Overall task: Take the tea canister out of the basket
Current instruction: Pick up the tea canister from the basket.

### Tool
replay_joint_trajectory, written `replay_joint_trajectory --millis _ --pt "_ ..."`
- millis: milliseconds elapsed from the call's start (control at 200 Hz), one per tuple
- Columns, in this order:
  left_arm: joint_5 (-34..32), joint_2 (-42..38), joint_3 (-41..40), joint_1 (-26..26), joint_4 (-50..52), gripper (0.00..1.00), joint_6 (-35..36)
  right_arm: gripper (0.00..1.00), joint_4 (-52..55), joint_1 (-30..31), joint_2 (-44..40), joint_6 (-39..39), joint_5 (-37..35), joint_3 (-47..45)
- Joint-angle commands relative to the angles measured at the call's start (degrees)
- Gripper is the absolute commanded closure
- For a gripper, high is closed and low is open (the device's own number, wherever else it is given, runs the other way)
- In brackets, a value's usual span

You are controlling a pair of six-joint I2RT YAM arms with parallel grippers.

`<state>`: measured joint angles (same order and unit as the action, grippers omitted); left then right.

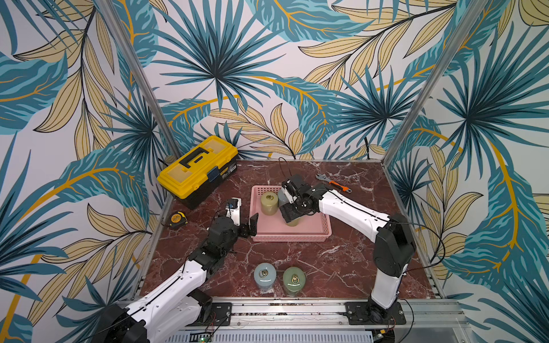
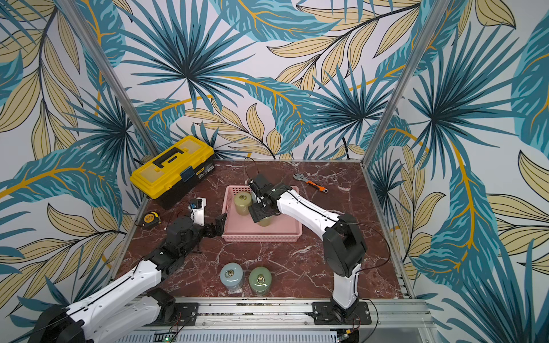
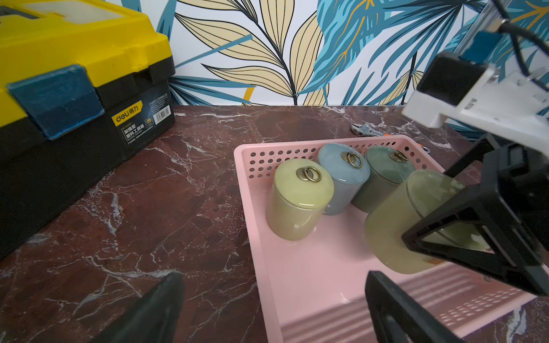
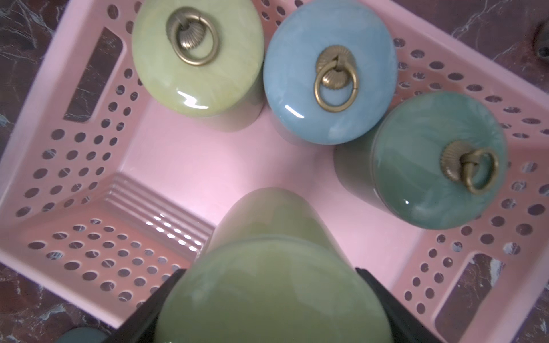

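Note:
The pink basket point(image 1: 297, 237) point(image 2: 261, 237) sits mid-table. My right gripper point(image 1: 289, 208) point(image 4: 269, 270) reaches down into it, shut on an olive-green tea canister point(image 1: 292, 222) point(image 3: 392, 219) point(image 4: 267, 225), a finger on each side of its lid end. I cannot tell whether its base touches the basket floor. A yellow-green canister point(image 3: 300, 202), a blue one point(image 4: 329, 71) and a teal one point(image 4: 439, 160) stand along the basket's far wall. My left gripper point(image 1: 251, 230) point(image 3: 273, 300) is open, its fingers straddling the basket's left wall point(image 3: 246, 190), holding nothing.
A blue canister point(image 1: 264, 275) and a green canister point(image 1: 294, 280) stand on the marble near the front edge. A yellow toolbox point(image 1: 197, 169) sits at the back left, with a tape measure point(image 1: 178, 219) in front of it. A wrench point(image 1: 334, 183) lies at the back right.

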<state>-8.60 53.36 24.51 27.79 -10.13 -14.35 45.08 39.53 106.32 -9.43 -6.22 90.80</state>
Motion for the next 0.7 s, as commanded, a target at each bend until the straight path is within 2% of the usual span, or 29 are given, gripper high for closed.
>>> replay_joint_trajectory --millis 0,396,696 --pt "-0.2 0.2 -1.7 -0.3 -1.5 0.0 0.8 0.41 1.1 0.3 -3.4 0.6 -0.9 2.2" --pt "1.3 -0.4 -2.1 -0.3 -1.9 0.0 0.6 0.42 3.6 0.4 -6.3 0.4 -0.9 2.7" --pt "1.7 -0.4 -2.0 -0.2 -1.9 0.0 0.6 0.42 5.6 1.4 -11.3 -0.4 -2.1 -0.3"
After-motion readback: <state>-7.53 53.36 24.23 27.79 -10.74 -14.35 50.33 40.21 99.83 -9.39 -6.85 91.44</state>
